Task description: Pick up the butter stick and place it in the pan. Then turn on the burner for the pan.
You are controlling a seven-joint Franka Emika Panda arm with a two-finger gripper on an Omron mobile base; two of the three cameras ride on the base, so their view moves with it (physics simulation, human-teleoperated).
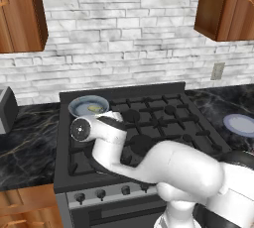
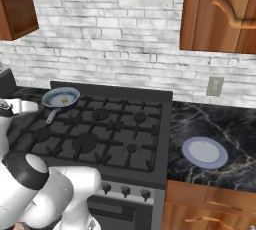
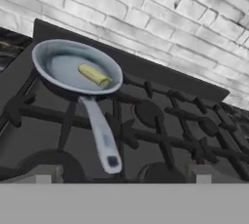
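The pan point(image 3: 61, 67) sits on the stove's back-left burner, its pale handle point(image 3: 102, 135) pointing toward my hand. The butter stick point(image 3: 94, 75), a small yellow block, lies inside the pan. Both base views show the same: pan point(image 1: 79, 107) with butter stick point(image 1: 94, 108), and pan point(image 2: 54, 98) with butter stick point(image 2: 64, 100). My gripper point(image 3: 121, 177) hovers in front of the pan over the stove's left side. It is open, its tips stand wide apart, and nothing is between them. My hand point(image 1: 111, 119) is just in front of the pan.
A row of burner knobs point(image 1: 100, 194) point(image 2: 125, 190) lines the stove's front panel. A pale plate point(image 2: 204, 152) lies on the dark counter to the right. A grey appliance point(image 1: 6, 108) stands on the left counter. Black grates point(image 3: 170, 130) cover the stove top.
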